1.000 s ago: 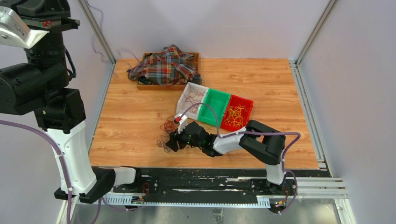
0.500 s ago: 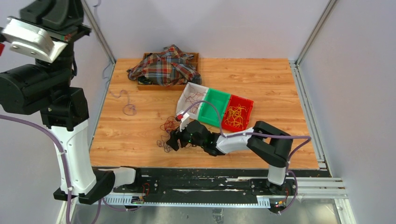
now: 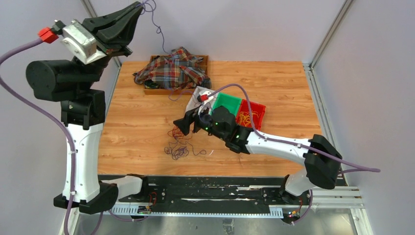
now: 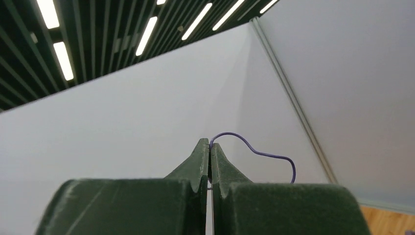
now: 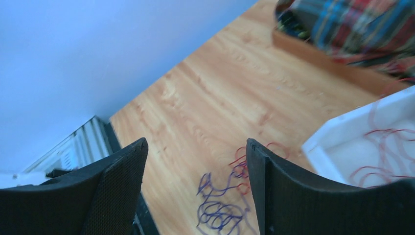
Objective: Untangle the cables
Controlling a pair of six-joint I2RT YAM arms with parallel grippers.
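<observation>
Left hand [image 4: 210, 145], held high at the back-left corner, pinches a thin purple wire [image 4: 255, 152]; right hand [image 5: 195, 143] gapes empty over the red-purple tangle [image 3: 178, 147] on wooden worktop [image 3: 137, 128].

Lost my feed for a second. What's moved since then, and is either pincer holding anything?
The left pincer came down a bit and swung to the right, shut on a purple cable that it drew along with it. The right pincer rose off the tangle and shifted toward the bins, open and empty. Tangle, bins and plaid cloth stayed put.
</observation>
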